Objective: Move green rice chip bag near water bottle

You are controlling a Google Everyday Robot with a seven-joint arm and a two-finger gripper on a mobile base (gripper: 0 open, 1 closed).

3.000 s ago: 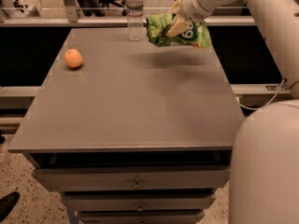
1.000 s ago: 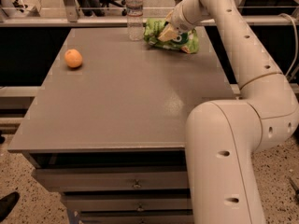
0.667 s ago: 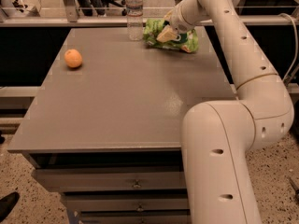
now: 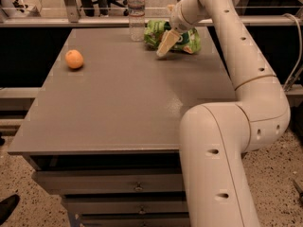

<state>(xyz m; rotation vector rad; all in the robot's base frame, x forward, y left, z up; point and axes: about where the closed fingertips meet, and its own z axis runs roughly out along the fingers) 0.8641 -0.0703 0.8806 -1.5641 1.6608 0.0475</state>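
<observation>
The green rice chip bag (image 4: 188,41) lies crinkled on the far side of the grey table (image 4: 123,103), just right of the water bottle (image 4: 136,14). The bottle is a clear one with a white cap, standing upright at the table's back edge. My gripper (image 4: 165,44) hangs over the bag's front left part, to the right of the bottle. It is open, and one cream finger (image 4: 166,40) points down in front of the bag with its tip close to the tabletop. The other finger is hidden. The bag rests on the table.
An orange (image 4: 74,59) sits on the table's left side, well apart from the bag. My arm (image 4: 246,70) runs down the right side of the view. Drawers (image 4: 137,187) are below the tabletop. A rail runs behind the table.
The bag was carried left and set down next to the bottle. Since a second ago my gripper has let go and its finger now stands in front of the bag.
</observation>
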